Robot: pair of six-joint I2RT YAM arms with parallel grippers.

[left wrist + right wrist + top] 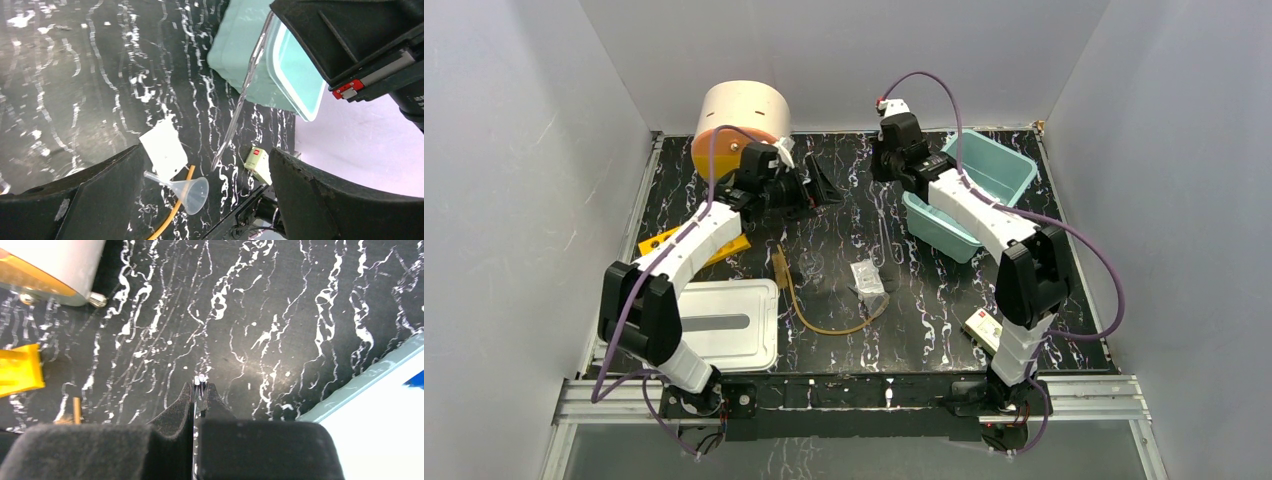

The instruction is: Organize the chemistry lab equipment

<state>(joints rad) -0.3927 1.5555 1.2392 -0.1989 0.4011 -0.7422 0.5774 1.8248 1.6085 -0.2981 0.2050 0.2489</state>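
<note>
My right gripper [201,386] is shut on a pair of metal tongs, whose tip pokes out past the fingertips. In the left wrist view the same metal tongs slant down from the right gripper's black body [350,40] in front of the teal bin [235,60]. My left gripper [205,155] stands wide open, with the tongs' lower end showing between its fingers [100,195] and nothing gripped. On the table below lie a clear funnel [192,192], an amber hose [175,212] and a white packet [164,150]. From above, both grippers, left [822,186] and right [884,165], meet mid-table at the back.
The teal bin [989,165] sits at the back right under the right arm. A cream and orange cylinder [742,118] stands at the back left. The yellow rack [664,243] and a white lid [729,320] lie on the left. A small box [984,328] lies front right, the hose [824,318] and packet [869,280] mid-table.
</note>
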